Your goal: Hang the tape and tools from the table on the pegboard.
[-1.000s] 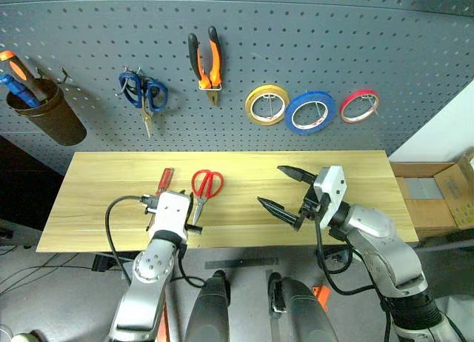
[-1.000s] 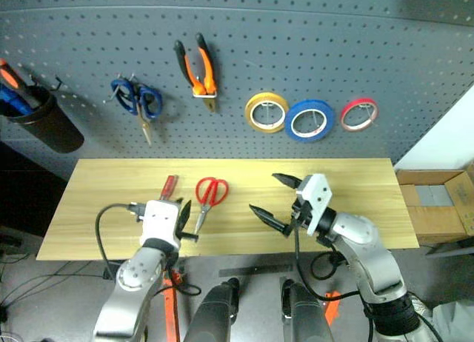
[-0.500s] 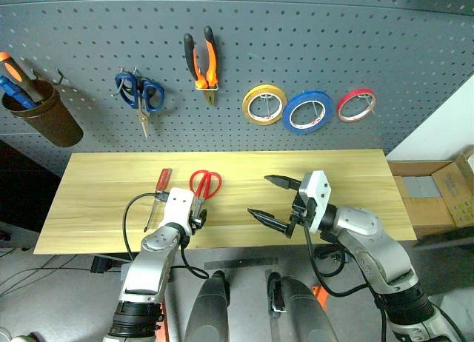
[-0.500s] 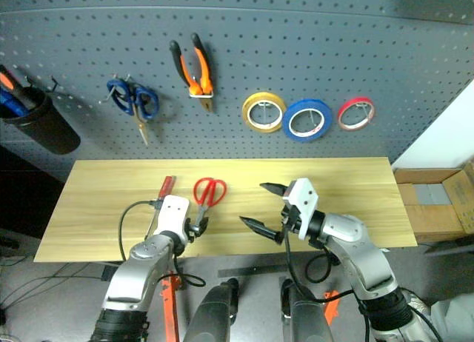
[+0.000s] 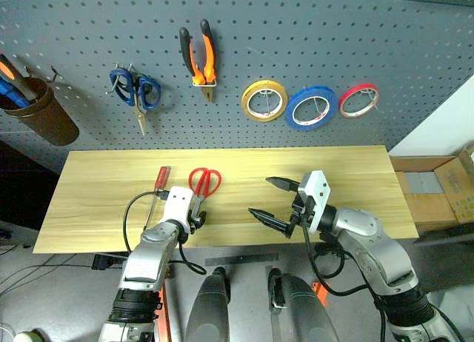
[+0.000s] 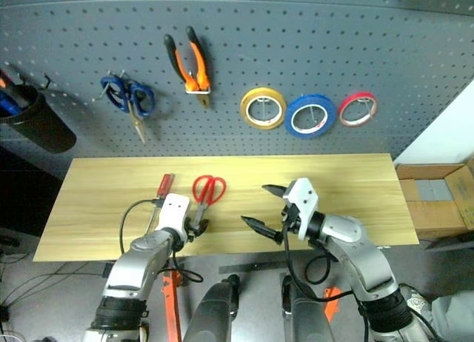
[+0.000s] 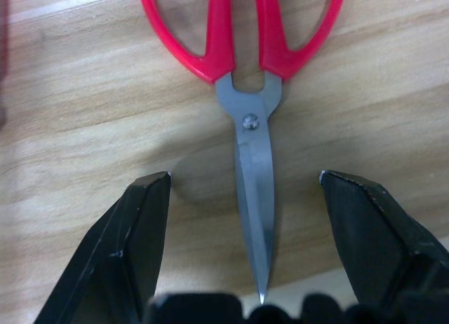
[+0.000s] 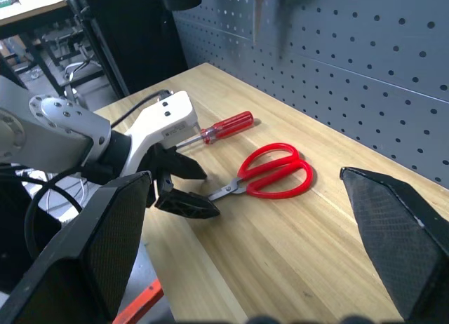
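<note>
Head views: the pegboard (image 5: 333, 31) is carrying the pliers (image 5: 198, 59), blue-handled scissors (image 5: 135, 92), a yellow roll (image 5: 264, 101), the blue tape (image 5: 311, 108) and a red roll (image 5: 358, 100). A brown cup (image 5: 43, 121) is hanging at the board's left end. The red scissors (image 5: 204, 185) and the screwdriver (image 5: 158, 186) are lying side by side on the worktop (image 5: 111, 179), handles toward the board. The left end effector (image 5: 197, 218) is sitting low at the worktop's near edge, by the scissor blades. The right end effector (image 5: 274, 201) is hovering over the worktop's middle, fingers spread wide and gripping nothing.

Left wrist view: the left end effector (image 7: 242, 198) is standing released, its two black fingers (image 7: 140, 233) flanking the scissor blades (image 7: 256, 198) without touching them; the blade tip is pointing toward the wrist.

Right wrist view: the right end effector's fingers (image 8: 393, 233) are standing far apart. Beyond them, the left end effector (image 8: 188, 189) is straddling the blade tip of the red scissors (image 8: 270, 171), with the screwdriver (image 8: 217, 130) just beside.
</note>
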